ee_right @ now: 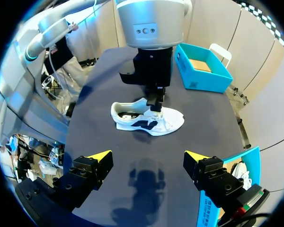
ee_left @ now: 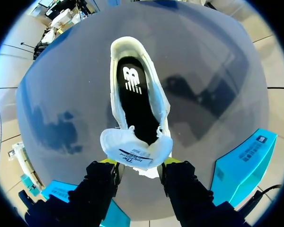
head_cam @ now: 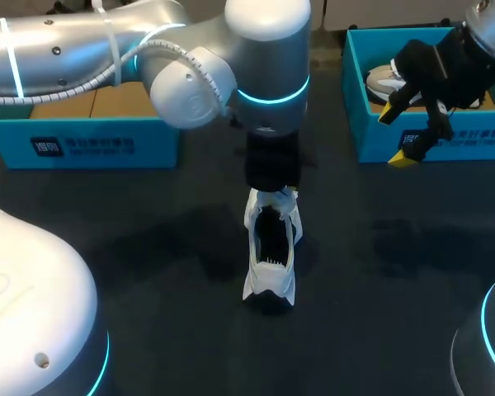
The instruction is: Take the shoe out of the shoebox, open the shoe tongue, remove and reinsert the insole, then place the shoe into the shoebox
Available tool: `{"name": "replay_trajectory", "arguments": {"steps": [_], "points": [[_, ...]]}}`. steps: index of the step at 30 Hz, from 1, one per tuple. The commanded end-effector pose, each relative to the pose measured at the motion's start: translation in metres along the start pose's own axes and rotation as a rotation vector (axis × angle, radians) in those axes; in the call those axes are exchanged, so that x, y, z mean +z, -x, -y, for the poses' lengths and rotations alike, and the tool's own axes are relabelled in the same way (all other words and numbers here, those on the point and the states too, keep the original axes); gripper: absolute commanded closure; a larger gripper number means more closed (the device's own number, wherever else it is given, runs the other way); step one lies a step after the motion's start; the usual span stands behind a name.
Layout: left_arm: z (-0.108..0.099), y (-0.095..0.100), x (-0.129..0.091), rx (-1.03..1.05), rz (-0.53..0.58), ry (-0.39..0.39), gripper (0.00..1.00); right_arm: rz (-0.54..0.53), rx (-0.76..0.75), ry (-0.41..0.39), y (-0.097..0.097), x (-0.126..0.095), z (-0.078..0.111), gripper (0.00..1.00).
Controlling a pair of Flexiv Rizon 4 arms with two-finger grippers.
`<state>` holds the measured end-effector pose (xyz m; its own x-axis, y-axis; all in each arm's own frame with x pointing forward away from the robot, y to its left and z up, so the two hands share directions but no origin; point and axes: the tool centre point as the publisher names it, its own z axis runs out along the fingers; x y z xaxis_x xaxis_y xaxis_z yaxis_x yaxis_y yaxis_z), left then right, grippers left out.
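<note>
While my left gripper (ee_left: 140, 162) pinches its tongue (ee_left: 135, 149), shoe (head_cam: 271, 247), mid-frame: light, pliable, I judge; best held at heel (ee_left: 128, 43); right gripper (ee_right: 146, 157) spread.

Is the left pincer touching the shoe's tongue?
Touching. The left wrist view shows the left pincer with both yellow tips pressed against opposite sides of the raised tongue.
</note>
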<state>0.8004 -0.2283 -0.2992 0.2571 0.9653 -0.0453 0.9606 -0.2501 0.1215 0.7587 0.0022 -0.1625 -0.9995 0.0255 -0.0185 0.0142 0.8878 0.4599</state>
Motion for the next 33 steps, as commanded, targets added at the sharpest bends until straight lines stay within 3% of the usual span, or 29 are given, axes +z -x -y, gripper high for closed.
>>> {"name": "replay_trajectory", "arguments": {"steps": [1, 3, 33], "points": [[0.006, -0.006, 0.000, 0.002, 0.008, -0.002, 0.56, -0.003, 0.001, -0.004, 0.002, 0.001, -0.001, 0.00], [0.009, -0.006, 0.001, 0.003, 0.009, -0.005, 0.62, -0.003, 0.001, -0.004, 0.002, 0.001, -0.001, 0.00], [0.058, 0.005, 0.024, -0.030, -0.008, -0.080, 0.60, -0.003, 0.001, -0.004, 0.002, 0.001, -0.001, 0.00]]}}
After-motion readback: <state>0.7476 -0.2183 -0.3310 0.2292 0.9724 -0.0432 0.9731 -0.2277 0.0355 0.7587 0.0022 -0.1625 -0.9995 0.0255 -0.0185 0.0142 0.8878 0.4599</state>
